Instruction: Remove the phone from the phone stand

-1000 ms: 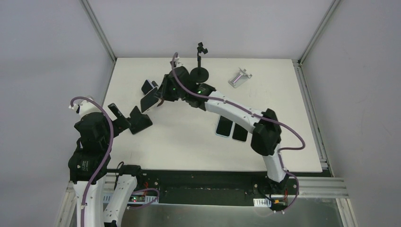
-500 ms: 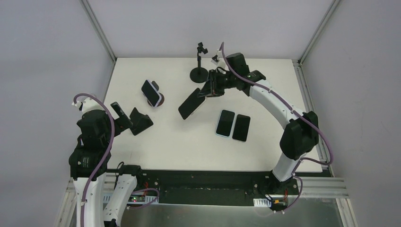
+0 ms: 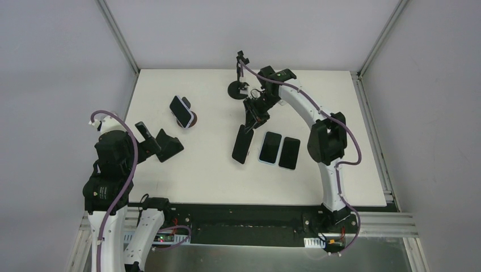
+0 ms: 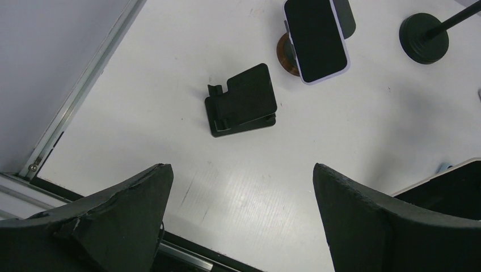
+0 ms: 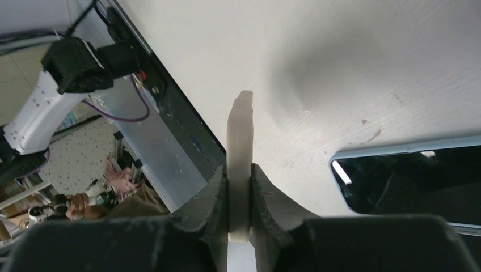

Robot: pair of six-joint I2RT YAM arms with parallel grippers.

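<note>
My right gripper (image 3: 253,118) is shut on the top end of a dark phone (image 3: 241,145) and holds it tilted, low over the table, just left of two phones lying flat. In the right wrist view the held phone (image 5: 239,153) shows edge-on, pinched between my fingers (image 5: 215,198). A second phone (image 3: 180,110) leans on a small round stand (image 3: 193,120) at the back left. It also shows in the left wrist view (image 4: 315,39). My left gripper (image 3: 145,135) is open and empty beside a black wedge stand (image 3: 168,146), also in the left wrist view (image 4: 243,106).
Two phones (image 3: 270,148) (image 3: 289,153) lie side by side mid-table; one shows in the right wrist view (image 5: 414,181). A black pole stand (image 3: 236,89) with a round base stands at the back, also in the left wrist view (image 4: 424,37). The table's near edge rail (image 4: 51,139) is close to my left gripper.
My right gripper has carried the dark phone from the back left, across the middle, down to the left of the two flat phones. The left arm has barely moved.
</note>
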